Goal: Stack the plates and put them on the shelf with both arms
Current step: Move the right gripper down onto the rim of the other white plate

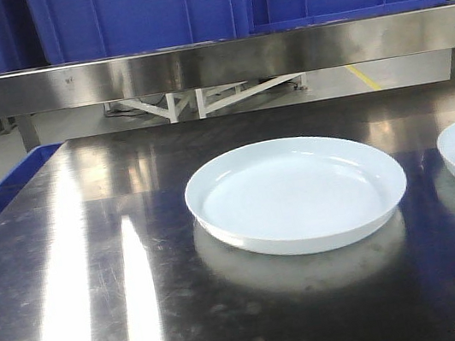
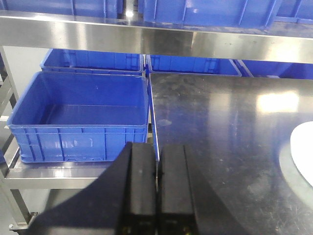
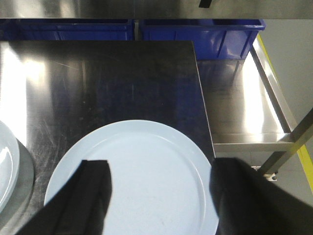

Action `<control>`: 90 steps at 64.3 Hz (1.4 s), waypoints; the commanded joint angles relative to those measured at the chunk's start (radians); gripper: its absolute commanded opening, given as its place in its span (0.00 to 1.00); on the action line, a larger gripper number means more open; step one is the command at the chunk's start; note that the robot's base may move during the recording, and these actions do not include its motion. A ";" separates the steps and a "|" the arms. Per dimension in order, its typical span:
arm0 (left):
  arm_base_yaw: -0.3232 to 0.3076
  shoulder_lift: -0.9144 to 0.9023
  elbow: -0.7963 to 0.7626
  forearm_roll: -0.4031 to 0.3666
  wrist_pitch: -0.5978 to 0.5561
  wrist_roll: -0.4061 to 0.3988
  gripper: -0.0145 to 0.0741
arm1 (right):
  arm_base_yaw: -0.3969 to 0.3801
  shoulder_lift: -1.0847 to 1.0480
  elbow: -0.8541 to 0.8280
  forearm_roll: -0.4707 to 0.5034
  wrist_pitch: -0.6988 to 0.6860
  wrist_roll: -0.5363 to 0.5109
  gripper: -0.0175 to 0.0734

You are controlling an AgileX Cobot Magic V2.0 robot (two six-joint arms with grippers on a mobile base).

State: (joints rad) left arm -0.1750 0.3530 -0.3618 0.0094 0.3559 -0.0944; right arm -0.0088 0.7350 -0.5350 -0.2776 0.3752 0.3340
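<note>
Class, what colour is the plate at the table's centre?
White, faintly bluish; the plate shows best in the front-facing view.

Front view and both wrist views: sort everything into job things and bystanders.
Job:
- centre plate
- second plate, beneath the open right gripper
- shelf
- left gripper, shut, holding nothing

Lying about:
- blue crates
- steel tabletop, merely bearing the plates

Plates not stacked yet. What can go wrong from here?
1. The right plate lies at the edge of the table; a nudge from the open right hand might slide it off.
2. The left hand is shut and points toward the crate, with the other plate off to its side; it likely must open and re-aim before gripping.
</note>
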 commanded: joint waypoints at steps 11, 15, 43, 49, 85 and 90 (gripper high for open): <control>0.001 0.005 -0.030 -0.019 -0.088 -0.007 0.26 | 0.001 0.001 -0.039 -0.003 0.026 -0.002 0.26; 0.001 0.005 -0.030 -0.064 -0.092 -0.007 0.26 | 0.001 0.001 -0.039 -0.003 0.039 -0.002 0.29; 0.001 0.005 -0.030 -0.199 -0.134 -0.002 0.26 | 0.001 0.001 -0.039 -0.003 0.035 -0.002 0.25; 0.001 0.005 -0.030 -0.070 -0.164 -0.002 0.26 | 0.001 0.001 -0.039 -0.003 0.029 -0.002 0.25; 0.001 0.005 -0.030 -0.003 -0.170 -0.002 0.26 | 0.001 0.001 -0.039 -0.003 0.026 -0.002 0.27; 0.001 0.005 -0.030 -0.003 -0.170 -0.002 0.26 | 0.001 0.001 -0.039 -0.002 0.018 -0.002 0.38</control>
State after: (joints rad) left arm -0.1750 0.3530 -0.3618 0.0053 0.2734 -0.0944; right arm -0.0088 0.7350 -0.5350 -0.2685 0.4759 0.3340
